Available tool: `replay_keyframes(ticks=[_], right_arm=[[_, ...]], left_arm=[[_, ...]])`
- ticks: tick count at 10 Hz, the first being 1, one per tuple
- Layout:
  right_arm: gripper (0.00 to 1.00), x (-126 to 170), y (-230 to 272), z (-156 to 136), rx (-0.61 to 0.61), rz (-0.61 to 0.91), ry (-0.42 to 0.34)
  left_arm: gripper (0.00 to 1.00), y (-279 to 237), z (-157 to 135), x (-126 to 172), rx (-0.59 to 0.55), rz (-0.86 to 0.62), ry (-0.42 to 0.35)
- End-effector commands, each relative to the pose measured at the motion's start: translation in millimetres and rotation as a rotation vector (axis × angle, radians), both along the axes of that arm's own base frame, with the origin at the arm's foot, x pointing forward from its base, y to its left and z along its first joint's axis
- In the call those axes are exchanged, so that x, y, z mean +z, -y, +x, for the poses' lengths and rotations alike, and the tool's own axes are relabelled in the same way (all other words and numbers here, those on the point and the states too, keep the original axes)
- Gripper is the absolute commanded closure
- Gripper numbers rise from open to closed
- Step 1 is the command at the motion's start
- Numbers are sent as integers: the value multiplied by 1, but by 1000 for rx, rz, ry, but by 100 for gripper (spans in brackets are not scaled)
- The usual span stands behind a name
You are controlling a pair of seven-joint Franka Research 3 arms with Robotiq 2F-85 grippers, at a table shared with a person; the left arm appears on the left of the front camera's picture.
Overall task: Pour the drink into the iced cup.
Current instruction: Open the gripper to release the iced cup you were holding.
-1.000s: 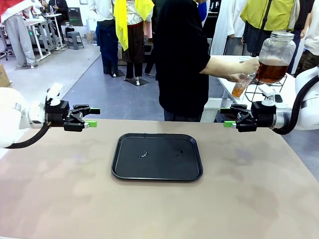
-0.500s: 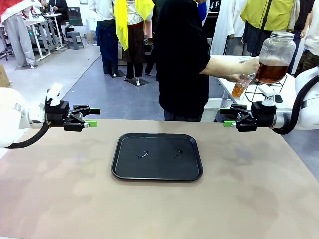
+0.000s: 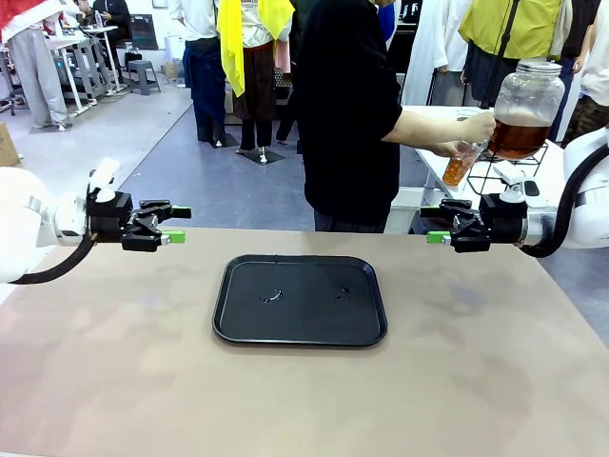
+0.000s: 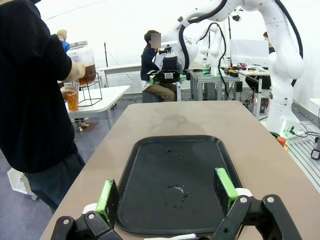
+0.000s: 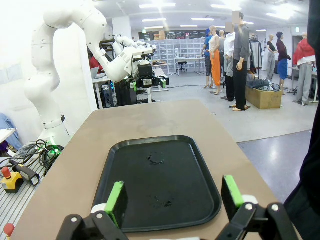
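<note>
Behind the table a person in black holds a clear cup (image 3: 461, 162) under the tap of a large glass dispenser jar (image 3: 526, 108) on a side table. Amber-brown drink (image 3: 518, 137) fills the jar's lower part, and some sits in the cup (image 4: 72, 98). Whether ice is in the cup I cannot tell. My left gripper (image 3: 177, 225) hovers open over the table's left edge, nothing between its fingers. My right gripper (image 3: 433, 226) hovers open at the right edge, also empty. Both point inward toward the black tray (image 3: 300, 299).
The black tray (image 4: 180, 182) lies in the table's middle with a few small wet marks on it (image 5: 157, 182). The jar stands on a black wire stand (image 3: 509, 169) on a white side table beyond the far right corner. People stand farther back.
</note>
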State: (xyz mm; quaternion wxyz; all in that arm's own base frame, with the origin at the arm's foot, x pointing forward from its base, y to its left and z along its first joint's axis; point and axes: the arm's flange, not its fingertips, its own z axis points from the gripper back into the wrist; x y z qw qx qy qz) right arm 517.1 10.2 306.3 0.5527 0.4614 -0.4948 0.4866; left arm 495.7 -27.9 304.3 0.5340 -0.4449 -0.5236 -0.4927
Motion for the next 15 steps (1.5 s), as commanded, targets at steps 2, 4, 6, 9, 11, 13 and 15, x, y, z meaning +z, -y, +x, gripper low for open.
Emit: replay_keyframes(ticks=[2, 4, 6, 9, 11, 13, 15], right_arm=[[0, 3, -1, 3, 9, -6, -8], [0, 3, -1, 3, 9, -6, -8], [0, 3, -1, 3, 9, -6, -8], [0, 3, -1, 3, 9, -6, -8], [0, 3, -1, 3, 9, -6, -8], [0, 3, -1, 3, 9, -6, -8], [0, 3, -1, 3, 9, -6, -8]], left_arm=[[0, 1, 0, 1, 0, -2, 2], [0, 1, 0, 1, 0, -2, 2], [0, 1, 0, 1, 0, -2, 2], [0, 1, 0, 1, 0, -2, 2], [0, 1, 0, 1, 0, -2, 2], [0, 1, 0, 1, 0, -2, 2], [0, 1, 0, 1, 0, -2, 2]])
